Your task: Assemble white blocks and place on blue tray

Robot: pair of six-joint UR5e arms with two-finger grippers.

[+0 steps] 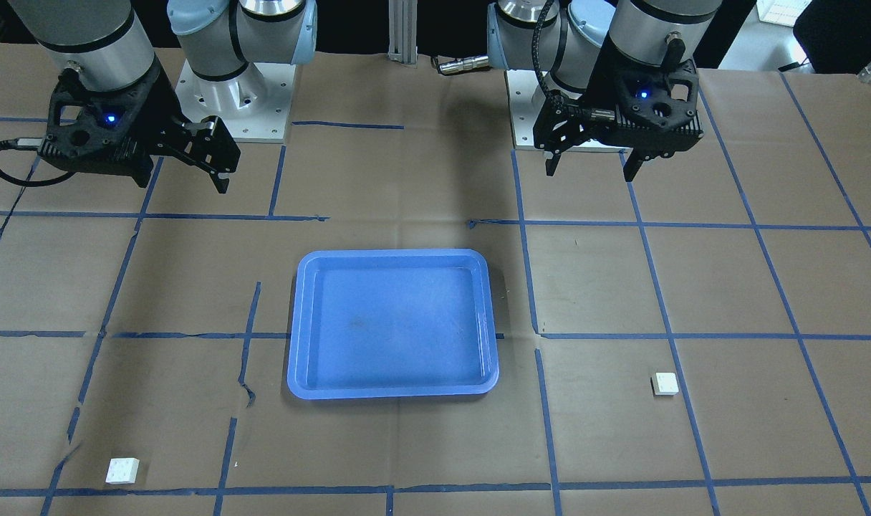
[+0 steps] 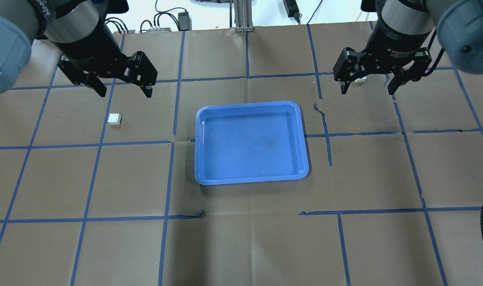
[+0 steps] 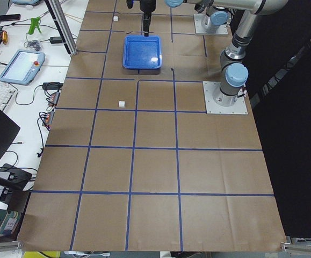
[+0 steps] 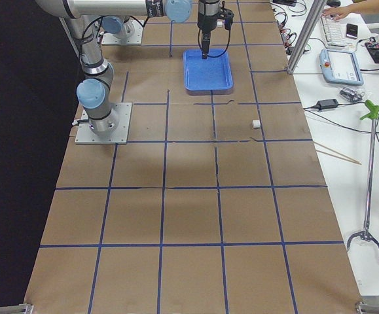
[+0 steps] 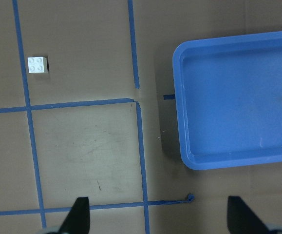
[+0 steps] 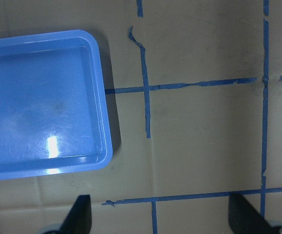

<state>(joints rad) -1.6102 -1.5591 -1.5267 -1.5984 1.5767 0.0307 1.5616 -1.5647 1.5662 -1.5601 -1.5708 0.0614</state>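
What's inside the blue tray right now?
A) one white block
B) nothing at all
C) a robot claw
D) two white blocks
B: the blue tray is bare inside. The left-side white block and the right-side white block both lie outside it.

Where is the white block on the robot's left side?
In the overhead view the white block lies left of the blue tray, apart from it, near the left gripper.

The blue tray (image 6: pixel 43 97) is smooth, glossy plastic — glare shines on its floor. Matt, creased brown paper (image 2: pixel 241 246) lies beneath; the white block (image 5: pixel 37 65) looks smooth plastic too.
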